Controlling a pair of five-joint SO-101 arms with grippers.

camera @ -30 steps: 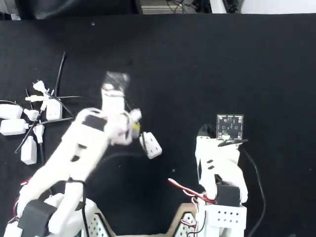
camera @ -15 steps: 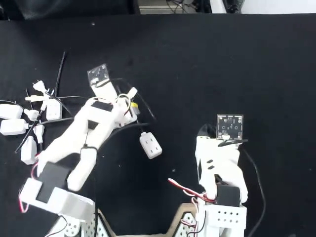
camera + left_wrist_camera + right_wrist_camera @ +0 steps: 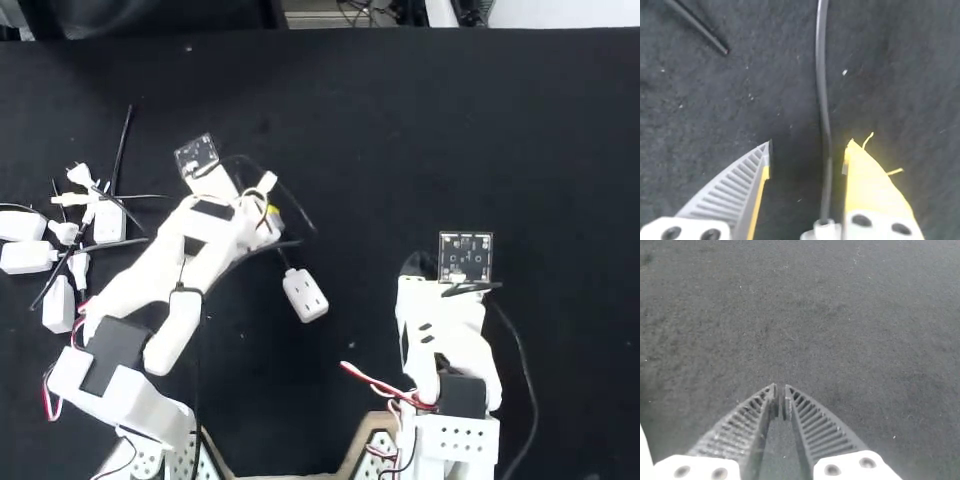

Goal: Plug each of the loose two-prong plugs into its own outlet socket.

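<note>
A white two-hole outlet socket [image 3: 305,296] lies on the black mat mid-table, its black cable [image 3: 262,250] curving back toward my left arm. My left gripper [image 3: 272,200] is behind and to the left of that socket. In the left wrist view this gripper [image 3: 807,142] is open, and a thin black cable [image 3: 822,115] runs out between its fingers, close to the yellow-taped one [image 3: 870,190]. The cable ends in a small white piece [image 3: 821,230] at the base of the jaws. My right gripper [image 3: 780,386] is shut and empty above bare mat, low at the right [image 3: 418,266].
Several white plugs and sockets with black cables [image 3: 62,235] lie tangled at the left edge of the table. A loose black cable end [image 3: 700,31] rests on the mat ahead of the left gripper. The black mat [image 3: 430,130] covers the table.
My left arm came down and shifted a little near the white socket, and its gripper now sits just above the mat. The socket hardly shifted. The right arm stayed still.
</note>
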